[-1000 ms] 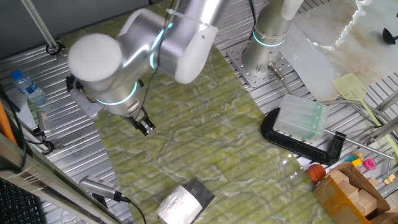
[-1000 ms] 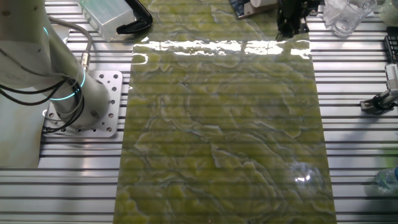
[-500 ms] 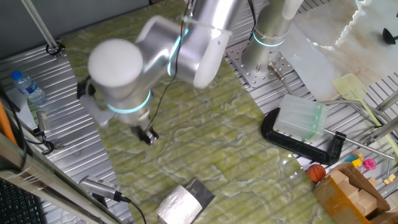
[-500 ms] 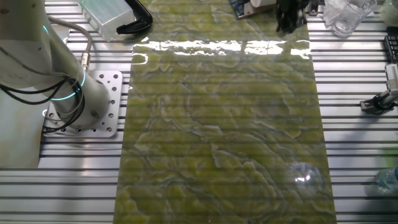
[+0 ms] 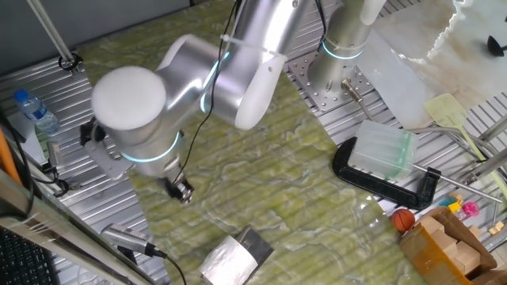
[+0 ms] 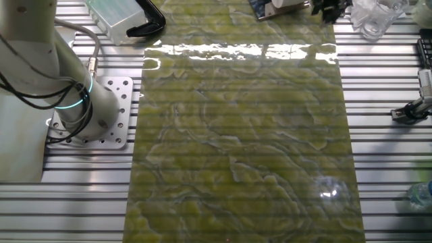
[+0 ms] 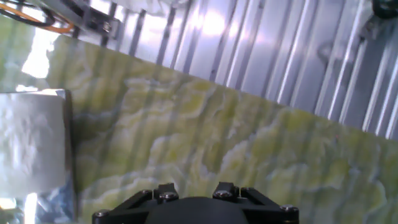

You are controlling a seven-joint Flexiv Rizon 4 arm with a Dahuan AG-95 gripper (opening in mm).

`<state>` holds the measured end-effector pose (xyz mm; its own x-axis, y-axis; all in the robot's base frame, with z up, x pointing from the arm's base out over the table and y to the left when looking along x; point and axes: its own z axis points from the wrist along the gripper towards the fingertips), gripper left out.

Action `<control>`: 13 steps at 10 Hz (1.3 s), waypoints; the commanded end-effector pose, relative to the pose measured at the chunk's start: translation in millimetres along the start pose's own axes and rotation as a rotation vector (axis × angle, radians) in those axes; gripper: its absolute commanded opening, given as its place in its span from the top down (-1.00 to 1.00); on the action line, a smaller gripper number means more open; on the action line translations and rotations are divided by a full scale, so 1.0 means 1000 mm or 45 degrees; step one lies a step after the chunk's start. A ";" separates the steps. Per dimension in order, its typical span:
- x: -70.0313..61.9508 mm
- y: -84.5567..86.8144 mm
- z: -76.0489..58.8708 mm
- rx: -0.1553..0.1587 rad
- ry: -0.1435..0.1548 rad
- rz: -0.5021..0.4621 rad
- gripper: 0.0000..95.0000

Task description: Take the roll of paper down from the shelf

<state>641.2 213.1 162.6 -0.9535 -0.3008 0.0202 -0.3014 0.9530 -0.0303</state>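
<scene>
While the roll of paper [image 5: 225,262] lies on its side on the shelf [image 5: 255,242], down on the green mat [image 5: 269,166] covering the table [image 5: 103,190], the fingers [image 5: 181,192] hang well apart from it, up and to its left in one fixed view. Whether they are released or clenched cannot be told. In the hand view the roll sits at the left edge.

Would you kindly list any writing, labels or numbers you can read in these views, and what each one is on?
None can be read.
The water bottle has a label, too small to read.
The roll of paper, shelf and translucent box show no print.
</scene>
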 end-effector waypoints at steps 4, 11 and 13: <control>-0.027 0.016 -0.010 0.009 0.015 0.029 0.20; -0.026 0.016 -0.010 -0.055 -0.077 -0.154 0.20; -0.026 0.016 -0.010 -0.059 -0.076 -0.138 0.20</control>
<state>660.6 236.2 172.0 -0.9056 -0.4217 -0.0451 -0.4224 0.9064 0.0067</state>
